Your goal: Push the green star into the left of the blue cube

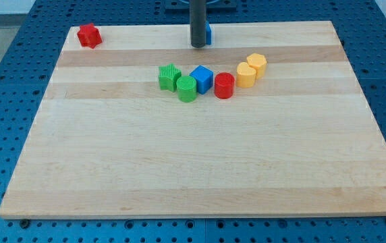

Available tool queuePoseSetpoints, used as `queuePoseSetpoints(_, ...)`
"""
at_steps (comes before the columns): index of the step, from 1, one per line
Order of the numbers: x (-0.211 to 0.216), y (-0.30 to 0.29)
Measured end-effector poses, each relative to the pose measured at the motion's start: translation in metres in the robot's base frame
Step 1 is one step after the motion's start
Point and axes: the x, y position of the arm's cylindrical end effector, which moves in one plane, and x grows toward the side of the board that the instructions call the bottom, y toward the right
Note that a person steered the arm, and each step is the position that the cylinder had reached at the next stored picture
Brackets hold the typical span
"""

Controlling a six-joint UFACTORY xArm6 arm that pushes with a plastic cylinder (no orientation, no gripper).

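The green star (169,76) lies near the board's upper middle. A green cylinder (187,88) touches its lower right side. The blue cube (202,78) sits just right of both, close to or touching the cylinder; the star is a small gap to its left. My tip (198,44) is near the view's top, well above the blue cube and apart from all these blocks.
A red cylinder (224,86) sits right of the blue cube. Two yellow blocks (246,75) (257,64) lie further right. A red block (88,35) is at the top left corner. A blue block (208,32) is partly hidden behind the rod. The wooden board (193,162) rests on a blue pegboard.
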Motion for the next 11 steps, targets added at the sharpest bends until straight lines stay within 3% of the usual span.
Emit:
queuePoseSetpoints(3,0.021,-0.022)
queuePoseSetpoints(5,0.049,-0.126)
queuePoseSetpoints(6,0.094,-0.128)
queuePoseSetpoints(7,0.107,-0.118)
queuePoseSetpoints(11,0.113,-0.049)
